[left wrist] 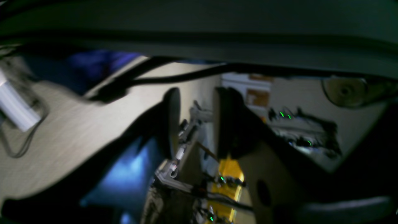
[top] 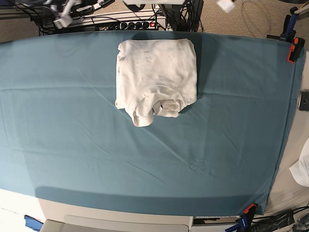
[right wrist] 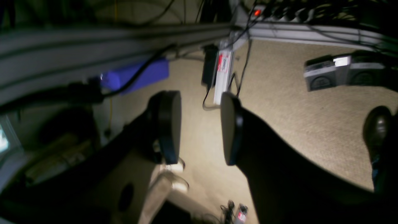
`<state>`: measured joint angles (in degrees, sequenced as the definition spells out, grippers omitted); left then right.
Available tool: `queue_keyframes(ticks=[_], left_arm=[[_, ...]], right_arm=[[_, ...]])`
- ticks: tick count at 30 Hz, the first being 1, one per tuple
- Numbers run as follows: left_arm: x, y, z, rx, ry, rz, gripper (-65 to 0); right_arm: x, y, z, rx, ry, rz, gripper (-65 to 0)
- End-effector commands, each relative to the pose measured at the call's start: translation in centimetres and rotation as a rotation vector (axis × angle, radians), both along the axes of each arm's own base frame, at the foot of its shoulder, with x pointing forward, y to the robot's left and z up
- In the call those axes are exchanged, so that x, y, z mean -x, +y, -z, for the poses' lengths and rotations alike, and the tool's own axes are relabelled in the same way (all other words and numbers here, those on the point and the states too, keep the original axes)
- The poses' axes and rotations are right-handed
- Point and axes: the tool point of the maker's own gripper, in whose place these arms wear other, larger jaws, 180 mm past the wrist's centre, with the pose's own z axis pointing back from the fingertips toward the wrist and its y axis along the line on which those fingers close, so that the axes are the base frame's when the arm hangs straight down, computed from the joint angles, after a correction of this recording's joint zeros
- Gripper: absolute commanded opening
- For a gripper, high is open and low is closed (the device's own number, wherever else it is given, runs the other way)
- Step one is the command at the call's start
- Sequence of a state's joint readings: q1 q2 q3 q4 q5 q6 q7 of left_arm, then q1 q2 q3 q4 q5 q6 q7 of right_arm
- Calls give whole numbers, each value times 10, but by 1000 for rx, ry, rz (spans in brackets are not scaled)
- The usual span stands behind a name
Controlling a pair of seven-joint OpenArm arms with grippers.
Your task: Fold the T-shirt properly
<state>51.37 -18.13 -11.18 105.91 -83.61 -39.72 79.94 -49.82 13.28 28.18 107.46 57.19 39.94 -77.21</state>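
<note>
The white T-shirt (top: 155,70) lies folded into a compact rectangle at the back middle of the table. Its collar and small dark tag (top: 162,102) face the front, and a bunched sleeve part sticks out at the front left corner. Both grippers appear at the back edge of the base view. In the left wrist view my left gripper (left wrist: 197,124) is open with nothing between its fingers, looking off the table at floor and equipment. My right gripper (right wrist: 199,127) is also open and empty, with beige carpet behind its pads (right wrist: 169,124).
A large teal cloth (top: 72,145) covers the table, held by orange clamps (top: 293,48) at the right back and front. A small white cloth scrap (top: 301,169) lies off the cloth's right edge. A power strip (top: 140,23) and cables run behind the table.
</note>
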Motion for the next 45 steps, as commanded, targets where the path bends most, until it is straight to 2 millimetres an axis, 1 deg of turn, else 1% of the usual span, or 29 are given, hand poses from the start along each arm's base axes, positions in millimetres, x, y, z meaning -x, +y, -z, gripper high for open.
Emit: queue_keyframes(ticks=[1, 2, 4, 6, 7, 9, 11, 13, 16, 18, 20, 22, 24, 26, 27, 28, 30, 32, 36, 40, 43, 45], left_arm=[[2, -7, -8, 39, -5, 14, -456], [6, -12, -6, 39, -6, 48, -456], [19, -18, 8, -14, -6, 151, -456], [35, -14, 29, -108, -3, 270, -456], [40, -10, 42, -166, -8, 311, -456], [46, 6, 71, -308, -31, 398, -456], [53, 32, 97, -453, -43, 478, -456], [58, 62, 120, -584, -55, 523, -456], [58, 115, 154, -844, -34, 479, -456], [55, 152, 174, -1022, -38, 444, -457], [47, 181, 190, -1169, -52, 392, -456], [35, 198, 205, -1248, -70, 311, -456], [21, 208, 217, -1282, -96, 236, -456], [5, 210, 229, -1299, -119, 167, -456], [-2, 209, 234, -1302, -123, 126, -456], [-8, 205, 240, -1299, -125, 82, -456], [-19, 193, 250, -1275, -121, -15, -456], [-26, 176, 260, -1248, -116, -89, -456], [-28, 140, 277, -1192, -103, -158, -456], [-28, 110, 289, -1142, -86, -195, -456], [-32, 97, 295, -1124, -72, -206, -456], [-35, 89, 297, -1114, -63, -207, -456]], right_arm=[[4, 3, 3, -7, 10, -11, -431], [10, 8, 10, -14, 32, -19, -431], [25, 16, 27, -24, 80, -29, -431], [43, 20, 47, -21, 130, -35, -431], [52, 21, 58, -11, 155, -37, -431], [69, 17, 79, 17, 214, -48, -431], [82, 9, 96, 47, 277, -53, -431], [86, 0, 109, 61, 319, -34, -431], [85, -20, 125, 97, 341, -8, -431], [78, -39, 135, 151, 319, 1, -431], [67, -64, 148, 244, 280, 44, -431], [54, -90, 160, 365, 233, 102, -431], [42, -114, 170, 486, 190, 163, -431], [30, -130, 178, 571, 151, 228, -431], [26, -136, 182, 601, 140, 264, -431], [23, -140, 186, 626, 139, 299, -431], [22, -143, 195, 657, 158, 356, -431], [25, -136, 204, 651, 181, 390, -431], [26, -118, 221, 621, 181, 442, -431], [13, -102, 229, 596, 133, 467, -431], [1, -90, 232, 573, 121, 471, -432], [-6, -85, 234, 571, 113, 440, -432]])
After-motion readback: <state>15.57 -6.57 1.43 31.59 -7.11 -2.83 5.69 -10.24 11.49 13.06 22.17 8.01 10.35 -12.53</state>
